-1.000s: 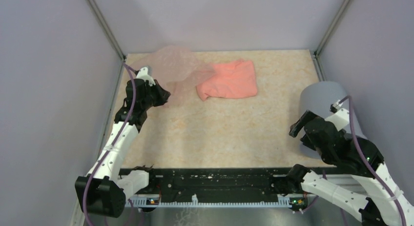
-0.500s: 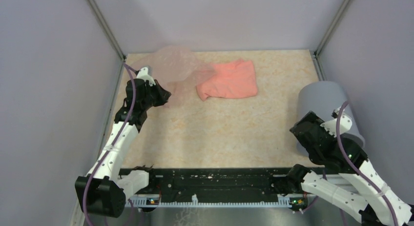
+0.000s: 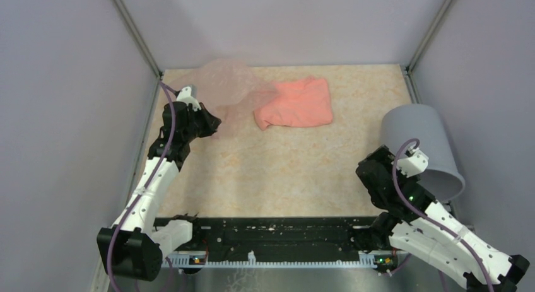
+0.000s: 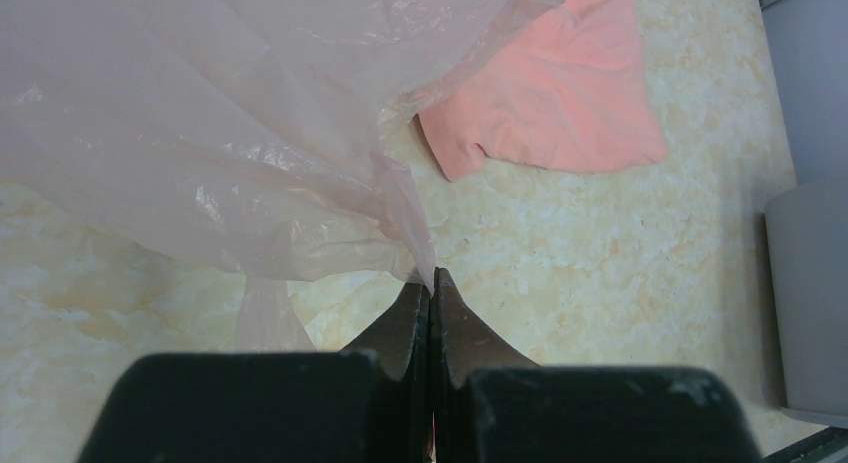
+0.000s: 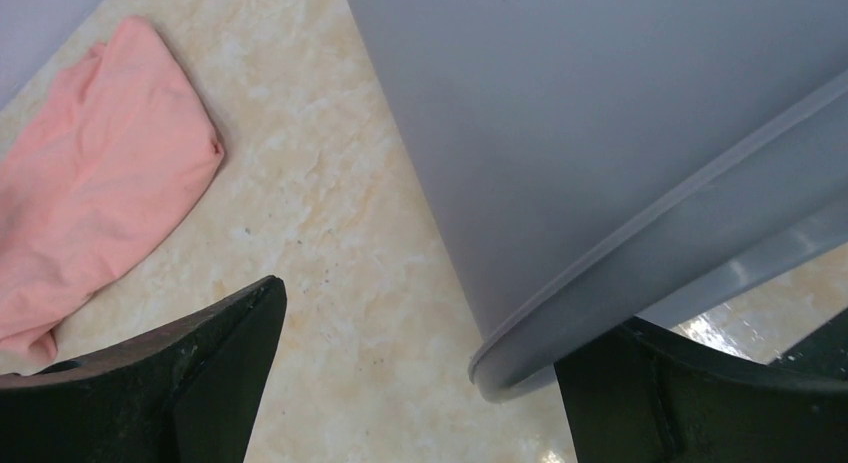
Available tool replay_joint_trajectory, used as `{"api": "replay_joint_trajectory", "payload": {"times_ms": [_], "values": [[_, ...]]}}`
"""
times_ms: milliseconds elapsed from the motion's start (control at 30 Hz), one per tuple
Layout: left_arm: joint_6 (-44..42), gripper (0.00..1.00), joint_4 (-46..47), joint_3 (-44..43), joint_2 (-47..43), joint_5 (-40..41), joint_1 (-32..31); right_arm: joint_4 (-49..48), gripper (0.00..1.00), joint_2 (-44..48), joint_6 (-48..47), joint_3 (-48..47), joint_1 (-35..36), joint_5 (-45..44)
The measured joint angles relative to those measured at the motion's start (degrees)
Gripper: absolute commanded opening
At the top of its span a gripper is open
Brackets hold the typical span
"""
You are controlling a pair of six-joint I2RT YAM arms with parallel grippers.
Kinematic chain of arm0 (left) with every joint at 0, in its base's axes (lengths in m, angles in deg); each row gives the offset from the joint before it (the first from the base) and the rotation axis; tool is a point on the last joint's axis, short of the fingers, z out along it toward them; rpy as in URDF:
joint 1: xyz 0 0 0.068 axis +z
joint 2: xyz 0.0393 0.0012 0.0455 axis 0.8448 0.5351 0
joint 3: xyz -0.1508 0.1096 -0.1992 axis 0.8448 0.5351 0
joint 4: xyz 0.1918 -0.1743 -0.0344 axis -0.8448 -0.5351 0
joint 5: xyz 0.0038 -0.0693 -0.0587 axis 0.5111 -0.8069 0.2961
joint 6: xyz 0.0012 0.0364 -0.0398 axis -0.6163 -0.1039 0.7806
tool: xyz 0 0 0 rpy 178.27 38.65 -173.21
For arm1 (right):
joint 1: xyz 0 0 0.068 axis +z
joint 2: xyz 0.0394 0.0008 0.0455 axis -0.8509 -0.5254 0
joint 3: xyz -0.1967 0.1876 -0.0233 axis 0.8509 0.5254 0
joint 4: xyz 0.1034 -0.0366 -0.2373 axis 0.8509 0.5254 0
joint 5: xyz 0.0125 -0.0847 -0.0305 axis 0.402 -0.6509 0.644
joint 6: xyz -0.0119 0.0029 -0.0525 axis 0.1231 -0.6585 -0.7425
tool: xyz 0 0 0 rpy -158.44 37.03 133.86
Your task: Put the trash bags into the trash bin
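Left gripper [image 4: 432, 278] pinched shut on a corner of the trash bag [image 4: 200, 113]; right gripper [image 5: 430, 323] wide, holding nothing, at the trash bin [image 5: 600, 103] rim.
Bag far left; bin tilted at right (mouth turned away). Likely faults: film slips the pinch; bag drags the overlapped salmon sheet [image 4: 560, 93]; unheld bin rolls.

Salmon-pink folded cloth [image 3: 295, 103] on table [image 3: 284, 172]
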Motion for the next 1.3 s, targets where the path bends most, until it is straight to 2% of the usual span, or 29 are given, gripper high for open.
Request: {"api": "replay_joint_trajectory", "payload": {"times_ms": [100,200,433,533,900,1133,1300], "values": [[0.02,0.00,0.00,0.00,0.00,-0.02,0.00,-5.55,0.86,0.85,-2.51,3.48,-0.48,-1.40],[0.00,0.00,0.02,0.00,0.00,-0.04,0.00,-12.04,0.72,2.05,-6.84,6.10,-0.98,-2.78],[0.00,0.00,0.02,0.00,0.04,-0.24,0.00,-23.63,0.20,2.21,-16.74,7.54,-2.56,-4.37],[0.00,0.00,0.02,0.00,0.15,-0.35,0.00,-26.82,0.02,1.27,-20.17,6.78,-2.60,-4.74],[0.00,0.00,0.09,0.00,0.63,-0.63,0.00,-26.51,0.00,-5.99,-33.00,-6.62,-2.86,-2.64],[0.00,0.00,0.13,0.00,0.96,-0.90,0.00,-24.72,0.00,-13.92,-40.61,-21.24,-2.86,3.78],[0.00,0.00,0.15,0.00,1.01,-0.90,0.00,-19.80,0.00,-19.65,-44.57,-30.88,-2.86,11.47]]}}
